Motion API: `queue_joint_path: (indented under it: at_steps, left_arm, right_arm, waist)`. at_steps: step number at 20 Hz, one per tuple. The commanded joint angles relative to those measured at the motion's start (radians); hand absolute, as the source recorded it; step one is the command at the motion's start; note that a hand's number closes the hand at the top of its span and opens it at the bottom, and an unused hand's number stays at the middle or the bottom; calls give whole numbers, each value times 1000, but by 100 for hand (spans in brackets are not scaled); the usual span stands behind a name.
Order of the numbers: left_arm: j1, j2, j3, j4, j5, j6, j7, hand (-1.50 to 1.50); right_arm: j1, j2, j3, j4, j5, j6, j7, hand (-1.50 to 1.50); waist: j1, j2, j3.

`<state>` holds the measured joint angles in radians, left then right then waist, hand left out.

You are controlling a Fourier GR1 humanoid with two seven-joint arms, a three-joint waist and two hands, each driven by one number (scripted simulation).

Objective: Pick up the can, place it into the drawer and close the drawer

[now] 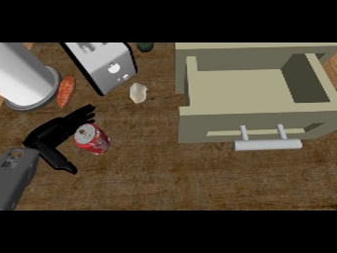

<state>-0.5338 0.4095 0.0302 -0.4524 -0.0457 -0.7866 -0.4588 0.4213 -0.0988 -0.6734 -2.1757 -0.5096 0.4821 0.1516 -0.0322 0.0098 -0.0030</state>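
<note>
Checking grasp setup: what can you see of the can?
The can is red with white markings and a silvery top that faces up and left. It looks like metal. It lies tilted on the wooden counter, left of the open drawer. The left hand is open around its left side, fingers above it, thumb below; whether they touch cannot be told. It is not lifted.

Nothing legible shows. The red can [92, 139], lying well in from the counter's left edge, bears white markings too blurred to read; the grey appliance [105, 66] at the counter's far edge carries a small white mark, unreadable.
</note>
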Motion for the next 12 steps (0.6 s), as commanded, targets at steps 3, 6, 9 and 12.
queue_joint_path:
  at_steps: [3,6,9,12]
  left_arm:
    - [24,-1,-29,83,-45,-89,-190,-150]
    - [-26,-59,-29,129,-41,-59,-151,-150]
    - [-19,-90,-37,134,-44,-45,-164,-150]
    - [-62,-87,-22,169,-28,-66,-147,-150]
  right_arm:
    - [36,-5,-33,27,-33,59,-25,-150]
    - [26,18,-18,-17,-26,28,3,-150]
    - [36,29,2,-60,-27,24,38,-150]
    - [10,11,-12,-18,-16,17,37,-150]
  waist:
    - [-11,1,-1]
    - [-9,0,0]
    - [-3,-2,0]
    - [-2,1,0]
